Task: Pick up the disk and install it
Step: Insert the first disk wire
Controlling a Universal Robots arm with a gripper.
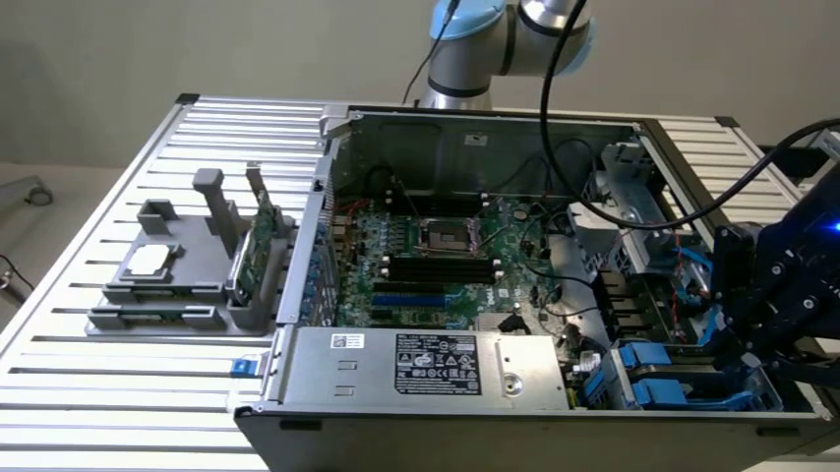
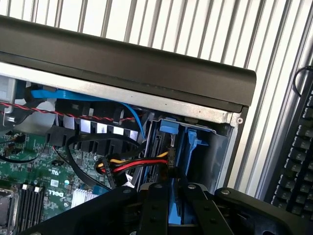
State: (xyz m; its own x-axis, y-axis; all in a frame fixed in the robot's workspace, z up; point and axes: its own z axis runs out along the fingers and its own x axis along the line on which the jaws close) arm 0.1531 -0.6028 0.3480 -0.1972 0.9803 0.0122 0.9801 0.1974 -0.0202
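Note:
The disk [image 2: 188,147] stands on edge in the drive bay at the corner of the open computer case [image 2: 127,63]. What I see of it is its blue carrier frame. In the wrist view my gripper [image 2: 176,198] has its black fingers [image 2: 154,205] closed on that blue frame from either side. In the exterior view the gripper [image 1: 750,320] hangs over the blue drive bays [image 1: 656,379] at the case's front corner on the exterior view's right. The disk's metal face is hidden.
Red, yellow and black cables [image 2: 137,164] run to a connector right beside the bay. The motherboard [image 1: 447,256] and power supply [image 1: 434,364] fill the case. A grey fixture [image 1: 171,295] holds a chip [image 1: 151,261] and a green card [image 1: 263,236]. A keyboard [image 2: 298,161] lies outside the case.

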